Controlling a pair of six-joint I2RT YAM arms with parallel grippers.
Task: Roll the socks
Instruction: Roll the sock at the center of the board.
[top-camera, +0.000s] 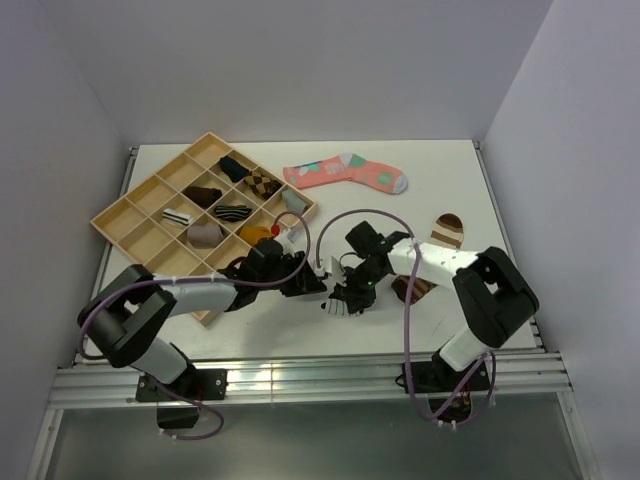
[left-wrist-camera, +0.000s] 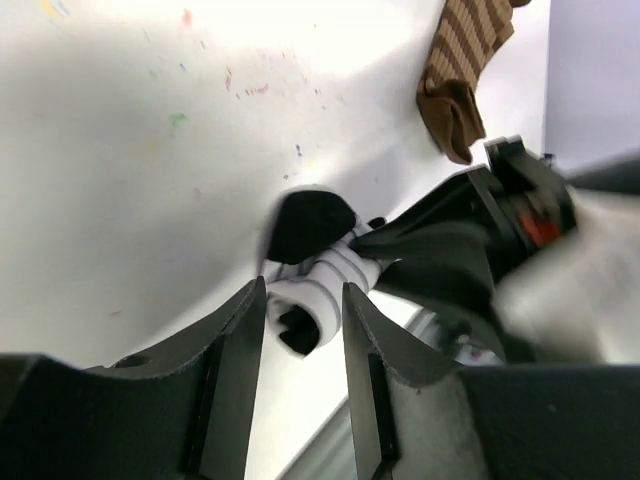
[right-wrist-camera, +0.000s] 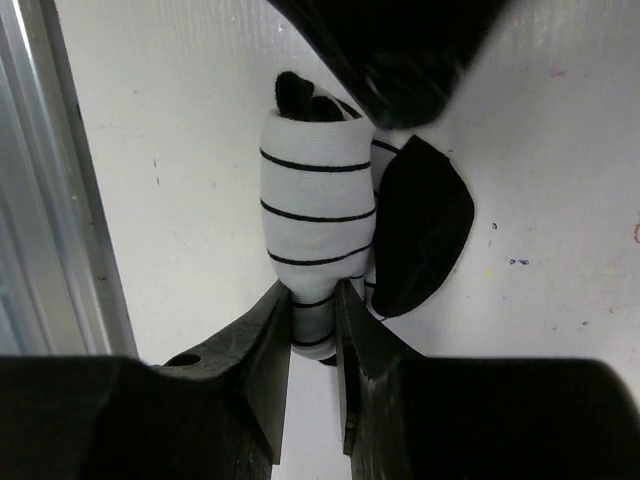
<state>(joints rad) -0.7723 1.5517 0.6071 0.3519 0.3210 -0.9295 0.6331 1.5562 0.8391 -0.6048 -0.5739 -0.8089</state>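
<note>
Though rolled, sock (right-wrist-camera: 315, 200) inside pincer (right-wrist-camera: 313, 296) (right)

I saw a white table (top-camera: 450, 170) closed in by plain pale walls (top-camera: 300, 60), evenly lit, with an aluminium rail (top-camera: 300, 380) along its near edge.

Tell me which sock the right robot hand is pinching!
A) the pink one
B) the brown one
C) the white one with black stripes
C: the right gripper is closed on one end of the rolled white sock with black stripes.
</note>
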